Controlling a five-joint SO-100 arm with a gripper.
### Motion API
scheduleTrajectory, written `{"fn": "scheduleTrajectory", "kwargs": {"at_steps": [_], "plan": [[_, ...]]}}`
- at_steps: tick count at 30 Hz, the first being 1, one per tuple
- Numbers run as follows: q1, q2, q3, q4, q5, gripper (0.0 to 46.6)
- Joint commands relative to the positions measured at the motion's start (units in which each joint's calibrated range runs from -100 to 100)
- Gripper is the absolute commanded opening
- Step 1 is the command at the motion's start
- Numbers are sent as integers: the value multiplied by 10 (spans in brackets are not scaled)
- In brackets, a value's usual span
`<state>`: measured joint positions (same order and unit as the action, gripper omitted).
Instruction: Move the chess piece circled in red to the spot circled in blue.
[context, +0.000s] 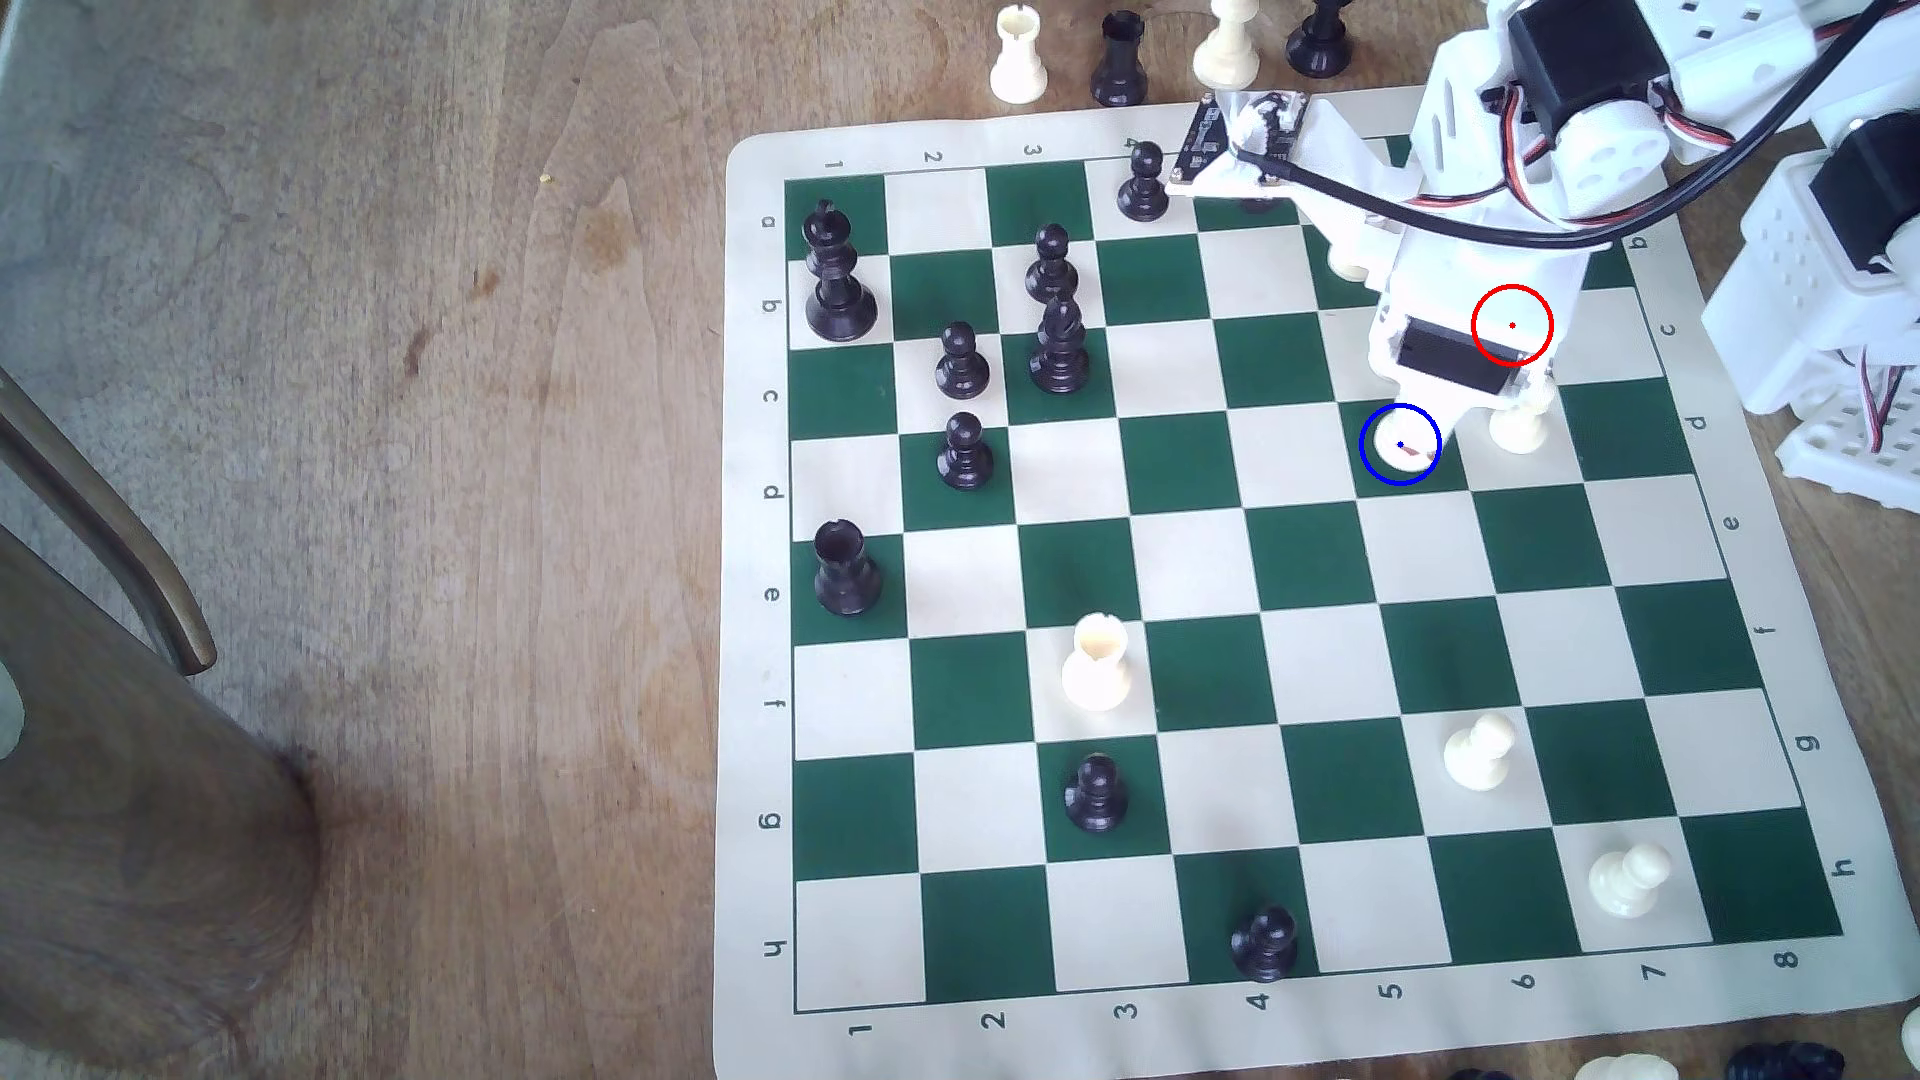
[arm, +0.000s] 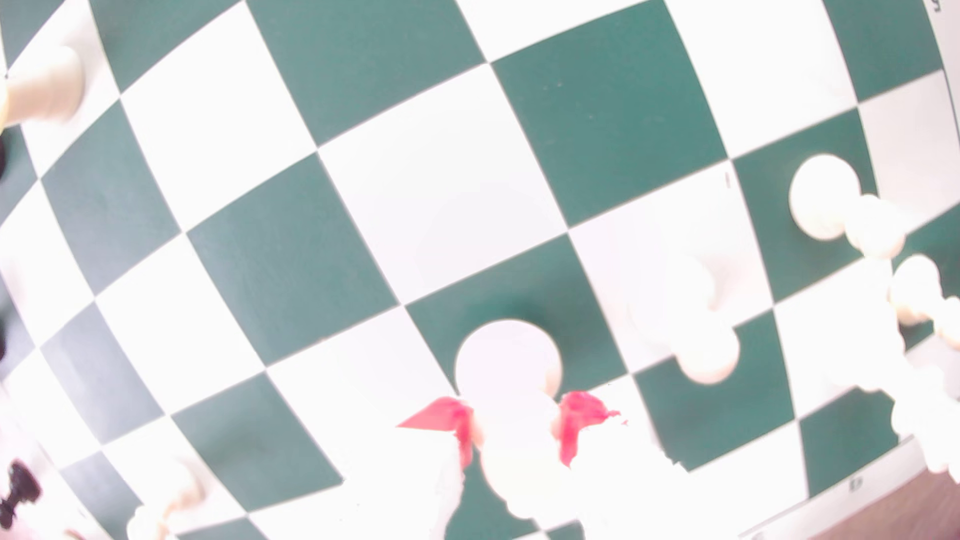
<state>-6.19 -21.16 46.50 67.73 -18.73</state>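
Note:
The chess piece (arm: 506, 363), a small cream-white pawn, is seen from above with its round base over a dark green square. My gripper (arm: 514, 420) has its red-taped fingertips (arm: 457, 423) pressed on either side of the pawn's slim body, shut on it. In the exterior view the arm's white head hangs over the board, and the pawn (context: 1397, 449) shows inside the blue ring that marks the spot (context: 1449, 478). Whether the base rests on the square or hovers just above it cannot be told. The red ring (context: 1512, 324) lies over the arm, which hides the square beneath.
A white pawn (context: 1520, 421) stands one square toward the exterior view's right of my gripper. A white rook (context: 1096, 665) and two more white pawns (context: 1477, 750) (context: 1628, 878) stand nearer the front. Black pieces (context: 961, 452) cluster on the exterior view's left side. Captured pieces (context: 1018, 57) line the far edge.

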Motion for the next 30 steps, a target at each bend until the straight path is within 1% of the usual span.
{"fn": "scheduleTrajectory", "kwargs": {"at_steps": [1, 12, 30], "plan": [[11, 2, 1, -15, 2, 2], [27, 6, 4, -25, 6, 2], [11, 6, 16, -30, 4, 2]]}}
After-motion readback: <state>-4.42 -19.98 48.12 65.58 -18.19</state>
